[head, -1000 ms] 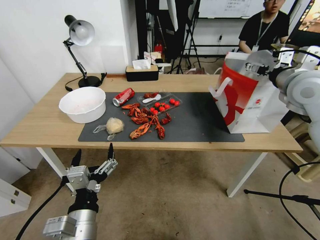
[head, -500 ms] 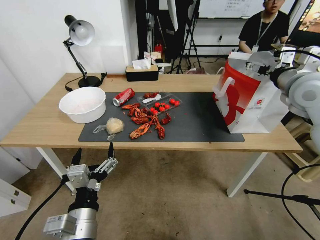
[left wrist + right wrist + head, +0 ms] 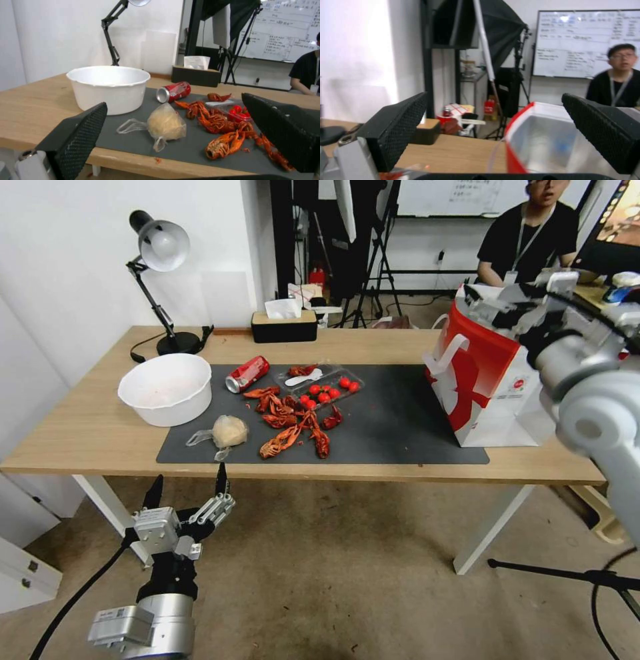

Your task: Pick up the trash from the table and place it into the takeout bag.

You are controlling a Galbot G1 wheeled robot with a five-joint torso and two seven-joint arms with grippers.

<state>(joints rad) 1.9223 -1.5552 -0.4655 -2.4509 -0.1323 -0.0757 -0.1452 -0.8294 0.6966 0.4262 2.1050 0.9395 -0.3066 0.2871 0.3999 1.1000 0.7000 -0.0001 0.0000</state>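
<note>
now the right gripper [image 3: 497, 303] – spread wide, seemingly empty – has shifted above the takeout bag [image 3: 490, 380].

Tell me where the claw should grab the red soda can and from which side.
Grip the red soda can across its round body, coming down from above. It lies on its side on the dark mat, silver end toward the white bowl, so the ends are awkward. Crayfish shells crowd its near side; above looks freest.
</note>
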